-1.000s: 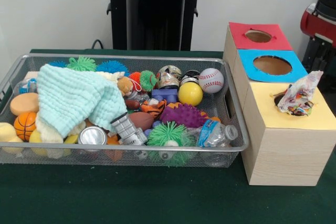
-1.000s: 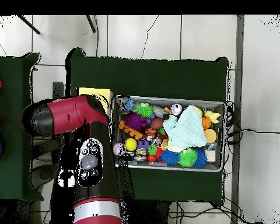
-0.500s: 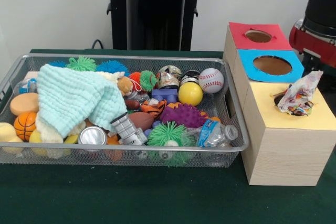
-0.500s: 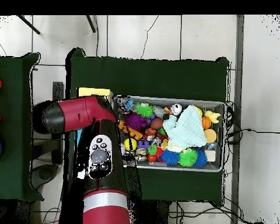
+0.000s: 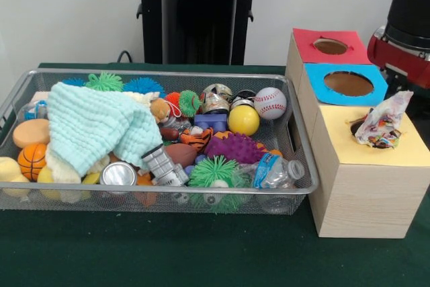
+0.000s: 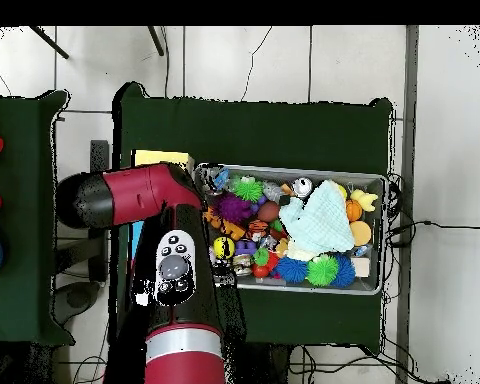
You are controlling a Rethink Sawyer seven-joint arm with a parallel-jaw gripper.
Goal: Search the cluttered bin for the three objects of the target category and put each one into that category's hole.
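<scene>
A wire mesh bin (image 5: pixel 301 166) holds a jumble of toys: a baseball (image 5: pixel 270 103), a yellow ball (image 5: pixel 243 120), a small basketball (image 5: pixel 31 160), a silver can (image 5: pixel 118 174), a crushed water bottle (image 5: pixel 275 171), and a pale green cloth (image 5: pixel 94 126) draped over the left half. Beside the bin stand three wooden boxes with holes: red top (image 5: pixel 332 46), blue top (image 5: pixel 348 83), yellow top (image 5: pixel 376 140). A crumpled colourful wrapper (image 5: pixel 383 122) sticks out of the yellow hole. My red and black arm (image 5: pixel 408 28) shows at the right edge; its gripper is hidden in both views.
From overhead, the arm (image 6: pixel 172 270) covers the boxes, leaving only strips of the yellow and blue box tops (image 6: pixel 162 157) beside the bin (image 6: pixel 380 181). Purple and green spiky balls (image 5: pixel 234 146) and a tiger-striped ball (image 5: pixel 196 138) crowd the bin's middle.
The arm has swung in from the right edge in the front view and shifted toward the bin in the overhead view. Nothing in the bin or on the boxes has moved.
</scene>
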